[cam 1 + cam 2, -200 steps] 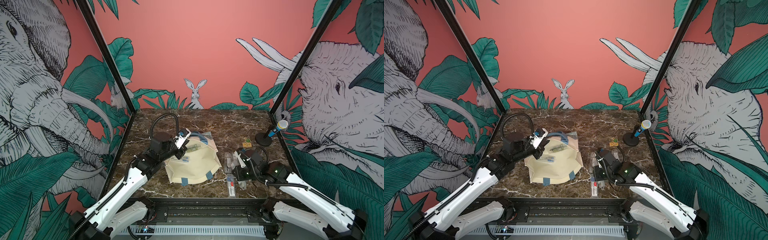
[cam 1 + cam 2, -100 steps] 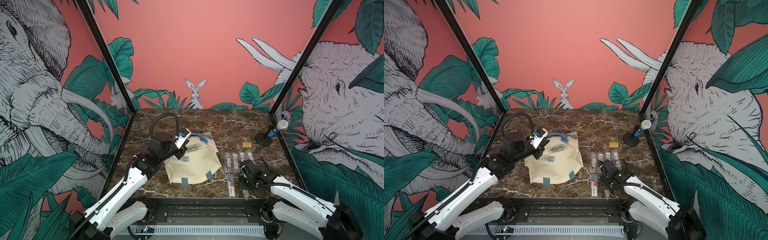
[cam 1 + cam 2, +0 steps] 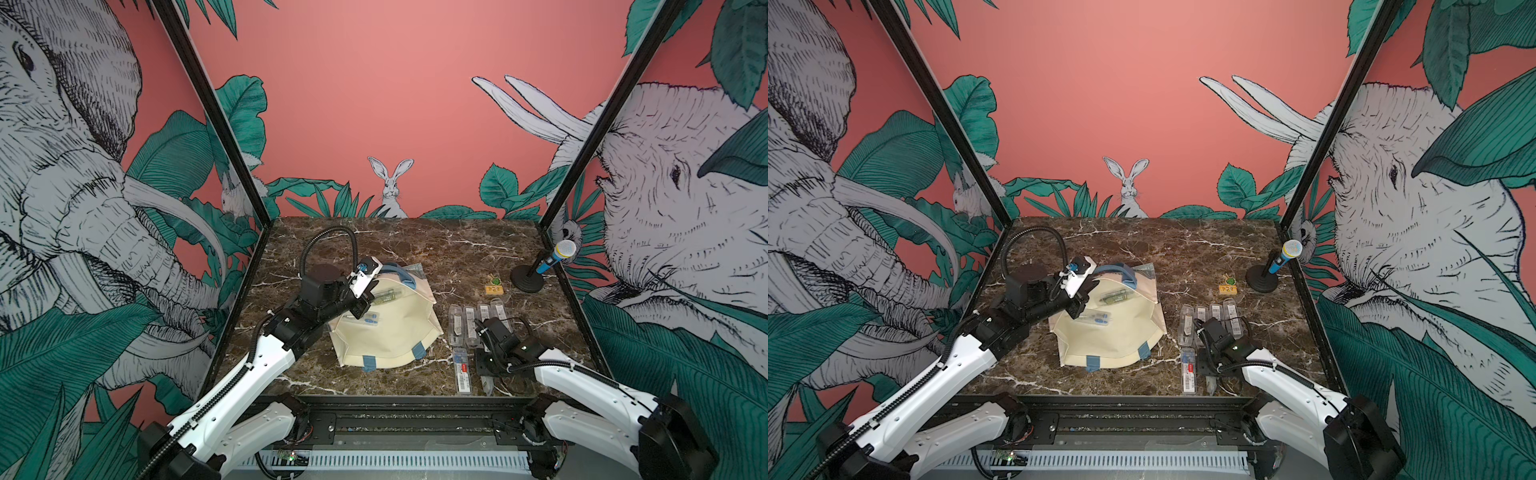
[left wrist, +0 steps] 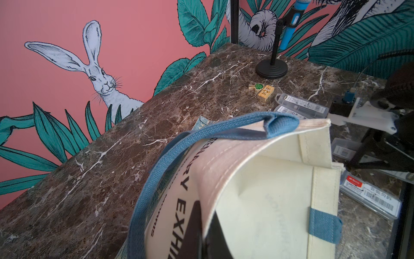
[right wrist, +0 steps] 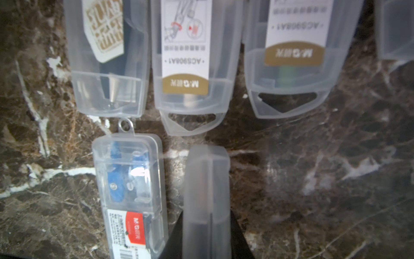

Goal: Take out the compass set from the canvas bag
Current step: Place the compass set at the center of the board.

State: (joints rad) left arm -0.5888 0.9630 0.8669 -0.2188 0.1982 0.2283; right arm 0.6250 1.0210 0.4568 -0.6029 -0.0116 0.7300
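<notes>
The cream canvas bag (image 3: 390, 336) (image 3: 1113, 338) lies on the marble table with its mouth held open. My left gripper (image 3: 365, 300) (image 4: 207, 215) is shut on the bag's rim by the blue handle (image 4: 201, 132). Two clear compass set cases (image 3: 386, 296) (image 3: 365, 319) show inside the bag. To the bag's right, my right gripper (image 3: 484, 376) (image 5: 206, 215) is shut on another clear compass set case (image 5: 206, 190), on edge between the jaws, low over the table's front. Next to it lies a compass set with a red label (image 5: 132, 195) (image 3: 462, 370).
A row of several clear cases (image 3: 473, 322) (image 5: 190, 67) lies just beyond my right gripper. A small wooden block (image 3: 494, 289) and a microphone on a round black stand (image 3: 536, 276) are at the back right. The table's front edge (image 3: 415, 395) runs close behind my right gripper.
My right arm has drawn back from over the row of cases toward the table's front edge, with the clear case in its jaws. The left arm and bag have not moved.
</notes>
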